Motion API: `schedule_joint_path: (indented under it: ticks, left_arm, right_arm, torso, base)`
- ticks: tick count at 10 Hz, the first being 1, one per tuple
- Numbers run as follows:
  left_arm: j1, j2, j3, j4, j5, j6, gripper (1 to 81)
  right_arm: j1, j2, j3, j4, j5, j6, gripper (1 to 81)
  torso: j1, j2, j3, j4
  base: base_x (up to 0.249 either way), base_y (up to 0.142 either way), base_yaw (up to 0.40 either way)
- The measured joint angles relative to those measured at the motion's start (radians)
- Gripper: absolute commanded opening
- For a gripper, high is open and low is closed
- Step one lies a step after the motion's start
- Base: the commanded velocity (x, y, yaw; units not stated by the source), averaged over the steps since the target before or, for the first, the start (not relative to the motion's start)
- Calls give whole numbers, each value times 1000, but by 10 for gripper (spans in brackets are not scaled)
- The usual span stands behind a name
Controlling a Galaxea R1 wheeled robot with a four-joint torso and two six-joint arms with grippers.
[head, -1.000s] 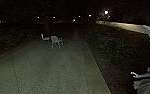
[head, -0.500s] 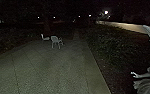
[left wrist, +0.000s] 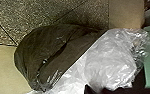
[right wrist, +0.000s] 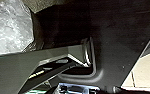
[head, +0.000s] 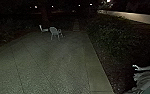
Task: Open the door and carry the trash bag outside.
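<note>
In the left wrist view a dark trash bag (left wrist: 48,52) bulges low over speckled paving, with crumpled clear plastic (left wrist: 111,57) lying against it. Dark parts along the lower edge of that view cover some of the plastic. A piece of similar clear plastic (right wrist: 11,27) appears in the right wrist view, beside the robot's own dark plate and jointed bar. How the bag is held is hidden.
Paving (head: 48,60) stretches ahead, with a light chair (head: 54,32) and another pale seat (head: 43,29) at its far side. Low plants (head: 111,35) border it on the right, near a pale statue (head: 148,80). A lit road (head: 133,17) runs beyond.
The head camera has moved and now looks further down, so the chairs and distant lights stand higher in its picture. The chairs keep their places on the paving.
</note>
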Motion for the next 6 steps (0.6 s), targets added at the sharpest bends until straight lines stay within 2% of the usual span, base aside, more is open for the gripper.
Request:
schedule_joint_path:
  ticks: [3,6]
  left_arm:
    - [-114,-123,95,0,13,-99,10]
    - [-243,-162,119,0,60,-173,10]
  right_arm:
    - [16,0,0,0,6,0,811]
    - [24,0,0,1,5,0,811]
  torso:
    - [1,1,-101,0]
    - [2,2,-119,0]
  base:
    - [0,0,0]
    - [0,0,0]
